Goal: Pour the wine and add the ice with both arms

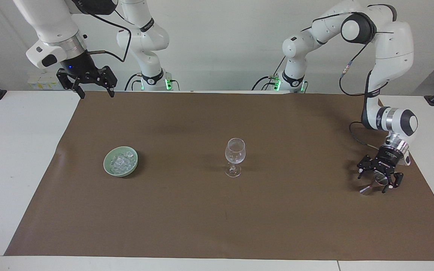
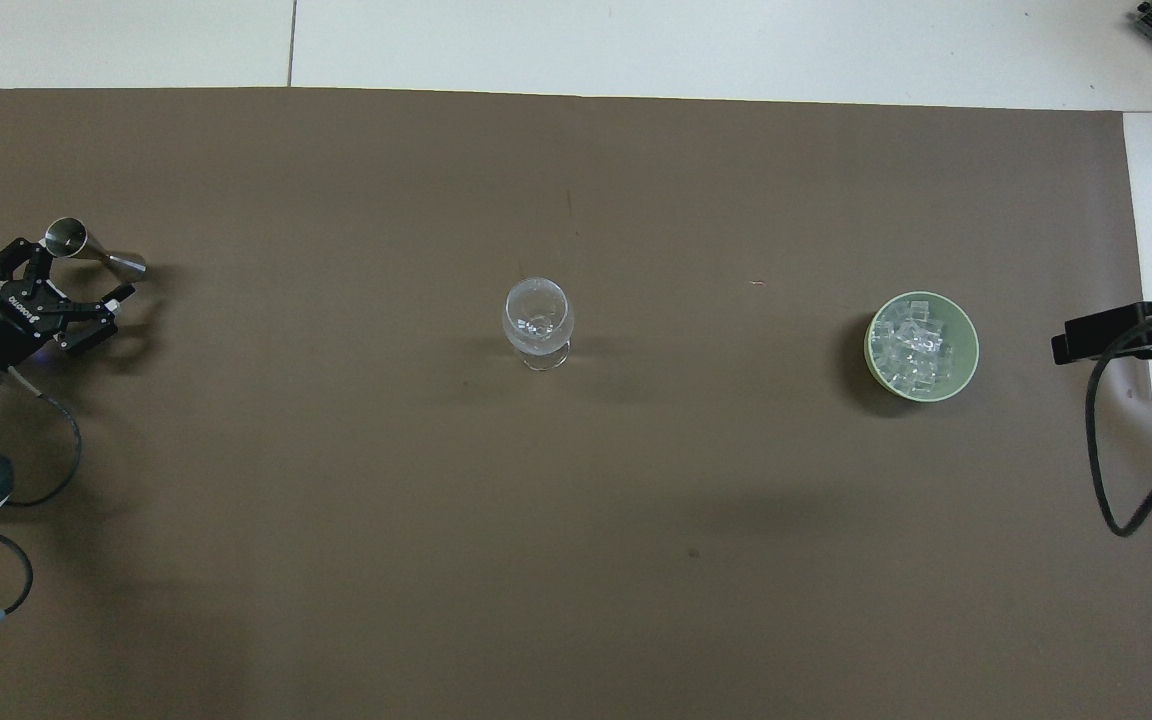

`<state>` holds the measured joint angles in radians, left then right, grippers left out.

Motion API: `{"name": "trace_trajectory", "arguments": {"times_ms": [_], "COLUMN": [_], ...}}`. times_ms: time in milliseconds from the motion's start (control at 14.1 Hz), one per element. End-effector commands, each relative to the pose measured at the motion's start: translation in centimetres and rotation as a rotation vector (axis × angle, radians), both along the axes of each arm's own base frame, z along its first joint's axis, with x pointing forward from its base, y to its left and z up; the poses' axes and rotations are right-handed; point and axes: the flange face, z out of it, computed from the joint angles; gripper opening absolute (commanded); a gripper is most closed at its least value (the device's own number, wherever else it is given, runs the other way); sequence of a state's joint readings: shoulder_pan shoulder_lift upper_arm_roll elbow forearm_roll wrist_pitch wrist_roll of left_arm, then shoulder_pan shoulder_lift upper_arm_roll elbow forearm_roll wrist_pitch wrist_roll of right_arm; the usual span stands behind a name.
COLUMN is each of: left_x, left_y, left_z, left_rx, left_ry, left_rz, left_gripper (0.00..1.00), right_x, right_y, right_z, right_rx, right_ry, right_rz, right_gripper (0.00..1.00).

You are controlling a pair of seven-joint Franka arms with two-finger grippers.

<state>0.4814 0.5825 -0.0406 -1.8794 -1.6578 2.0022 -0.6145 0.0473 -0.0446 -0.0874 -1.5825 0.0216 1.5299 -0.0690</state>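
Early stage imo. Wine glass point(image 1: 235, 157) at frame centre looks empty, no wine in it that I can see, no cubes either. Ice point(image 1: 121, 162) all in the green bowl point(image 1: 108, 167), centre-left of the facing view; same bowl sits centre-right in overhead point(image 2: 968, 335). So pour + ice are both left to do.

Left gripper point(image 1: 378, 180), right edge of the facing view, is low over the metal jigger point(image 1: 367, 187), which stands upright on the brown mat point(image 1: 217, 226). Fingers spread, straddling the wide cup end; can't tell if they touch it, nothing grasped. Overhead: gripper point(image 2: 61, 286) at far left, jigger point(image 2: 86, 246) poking out just above it.

Right gripper point(image 1: 87, 86) waits up in the upper left of the facing view, released, over the mat's edge, well apart from the ice. Nothing held.
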Motion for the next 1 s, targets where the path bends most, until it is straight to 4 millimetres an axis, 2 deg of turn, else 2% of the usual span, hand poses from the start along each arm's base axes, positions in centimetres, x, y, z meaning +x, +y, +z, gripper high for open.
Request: {"name": "trace_trajectory", "arguments": {"times_ms": [0,925], "left_x": [-0.37,-0.5], "left_y": [-0.38,-0.21], "left_z": [0.13,0.11], "left_rx": [-0.005,-0.029], "left_ry": [0.017,0.028], "left_rz": [0.026,0.047], "left_gripper": [1.0,0.79], "right_x": [-0.68,-0.68], "right_y": [-0.22,-0.22], "right_z": [0.06,0.06], "right_rx": [0.005,0.005], "right_ry": [0.004,0.004], "right_rz": [0.017,0.017], "right_gripper": [1.0,1.0]}}
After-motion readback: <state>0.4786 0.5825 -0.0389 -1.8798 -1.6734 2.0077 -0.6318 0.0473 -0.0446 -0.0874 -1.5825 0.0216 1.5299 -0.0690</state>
